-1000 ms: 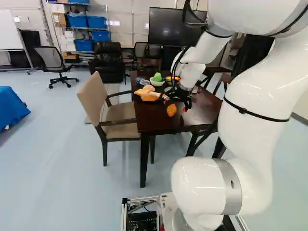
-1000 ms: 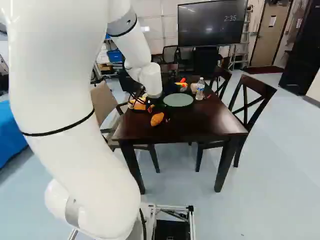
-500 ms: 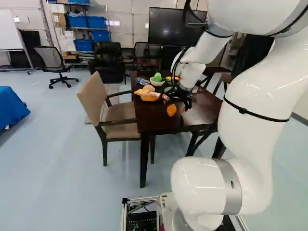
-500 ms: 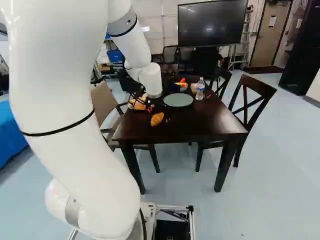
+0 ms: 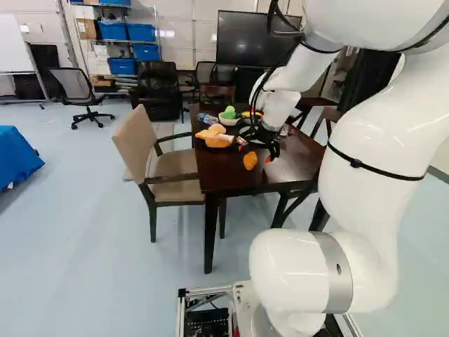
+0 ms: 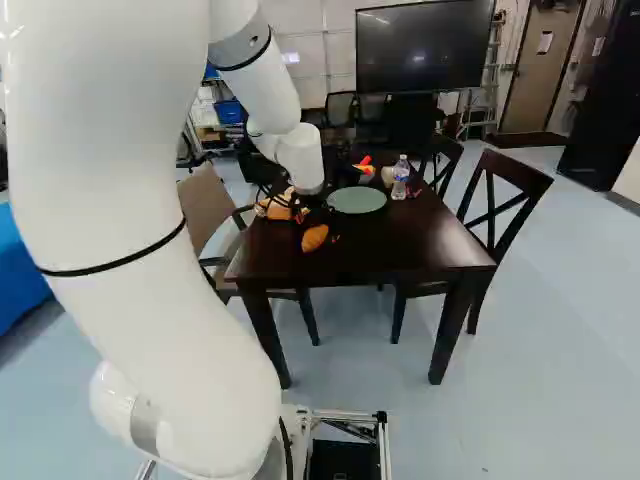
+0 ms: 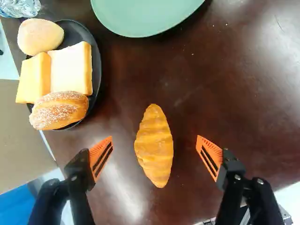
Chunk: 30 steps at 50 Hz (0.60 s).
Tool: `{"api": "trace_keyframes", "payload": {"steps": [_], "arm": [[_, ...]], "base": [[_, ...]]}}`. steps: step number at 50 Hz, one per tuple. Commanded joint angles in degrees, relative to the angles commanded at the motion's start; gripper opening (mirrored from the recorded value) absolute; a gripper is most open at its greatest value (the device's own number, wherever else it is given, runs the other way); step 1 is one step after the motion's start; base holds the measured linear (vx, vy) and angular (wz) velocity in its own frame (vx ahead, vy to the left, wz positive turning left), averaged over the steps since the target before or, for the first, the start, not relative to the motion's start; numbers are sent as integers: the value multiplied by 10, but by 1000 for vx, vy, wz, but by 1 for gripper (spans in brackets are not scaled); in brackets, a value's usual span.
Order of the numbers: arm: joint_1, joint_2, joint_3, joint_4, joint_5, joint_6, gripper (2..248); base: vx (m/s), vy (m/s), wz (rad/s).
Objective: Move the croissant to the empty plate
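My gripper (image 5: 268, 144) is over the dark table in the left base view. In the wrist view the gripper (image 7: 154, 152) stands wide open, its orange pads on either side of the croissant (image 7: 153, 145) and not touching it. The golden croissant lies on the bare wood, lengthwise between the fingers; its height below them I cannot tell. Ahead of the fingers is the green plate (image 7: 147, 14), with nothing on its visible part. In the right base view the croissant (image 6: 314, 238) lies nearer than the green plate (image 6: 356, 200).
A black plate (image 7: 97, 70) of breads sits beside the green one. A water bottle (image 6: 401, 178) stands right of the green plate in the right base view; a white bowl (image 5: 229, 121) holds something green. Chairs surround the table (image 6: 400, 240), one beige armchair (image 5: 137, 137) at its left.
The arm has shifted very slightly against its base joint, its upper links a little to the left in the right base view. The croissant and plates have not moved.
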Motion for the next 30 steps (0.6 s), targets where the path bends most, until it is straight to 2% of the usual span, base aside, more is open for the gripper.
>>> {"api": "trace_keyframes", "payload": {"steps": [1, 6, 7, 11, 12, 16, 17, 21, 22, 27, 28, 30], "arm": [[0, 0, 0, 0, 0, 0, 231], [0, 0, 0, 0, 0, 0, 231], [0, 0, 0, 0, 0, 0, 218], [0, 0, 0, 0, 0, 0, 218], [0, 0, 0, 0, 0, 0, 205], [0, 0, 0, 0, 0, 0, 205], [0, 0, 0, 0, 0, 0, 193], [0, 0, 0, 0, 0, 0, 193], [0, 0, 0, 0, 0, 0, 181], [0, 0, 0, 0, 0, 0, 181], [0, 0, 0, 0, 0, 0, 169], [0, 0, 0, 0, 0, 0, 169]], "base": [[0, 0, 0], [0, 0, 0], [0, 0, 0], [0, 0, 0], [0, 0, 0], [0, 0, 0], [0, 0, 0], [0, 0, 0], [0, 0, 0], [0, 0, 0], [0, 0, 0], [0, 0, 0]]}}
